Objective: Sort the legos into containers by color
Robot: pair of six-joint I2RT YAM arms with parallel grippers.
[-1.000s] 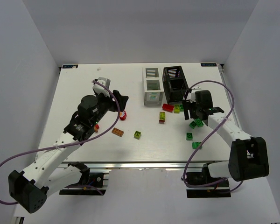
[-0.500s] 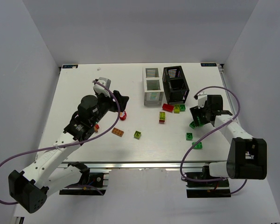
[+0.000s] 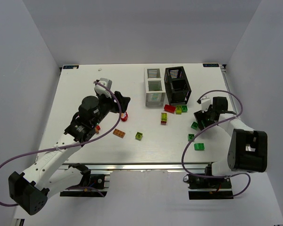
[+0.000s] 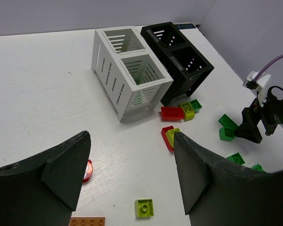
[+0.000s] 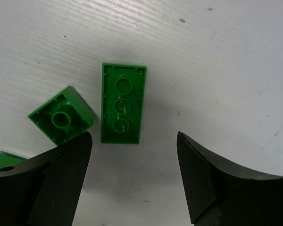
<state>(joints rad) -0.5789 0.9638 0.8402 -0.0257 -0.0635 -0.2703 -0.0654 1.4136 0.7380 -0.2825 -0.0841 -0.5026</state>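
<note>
The white container (image 3: 153, 87) and the black container (image 3: 177, 84) stand side by side at the back of the table. Red (image 3: 169, 108), yellow-green (image 3: 178, 109) and green (image 3: 184, 108) legos lie in front of the black one. A lime lego (image 4: 145, 207) and an orange lego (image 4: 87, 221) lie below my left gripper (image 4: 131, 141), which hovers open and empty. My right gripper (image 5: 133, 150) is open, low over the table. A long green lego (image 5: 122, 103) lies upside down just ahead of its fingertips, with a small green one (image 5: 62, 121) beside it.
A red-and-yellow stack (image 3: 164, 117) sits mid-table. More green legos (image 3: 191, 137) (image 3: 199, 146) lie at the right near the front edge. A small red round piece (image 3: 124, 116) lies under the left gripper (image 3: 123, 101). The right gripper (image 3: 201, 117) is near the table's right edge.
My right gripper has moved right, away from the black container, and down over the green legos, staying open. The left arm has not moved.
</note>
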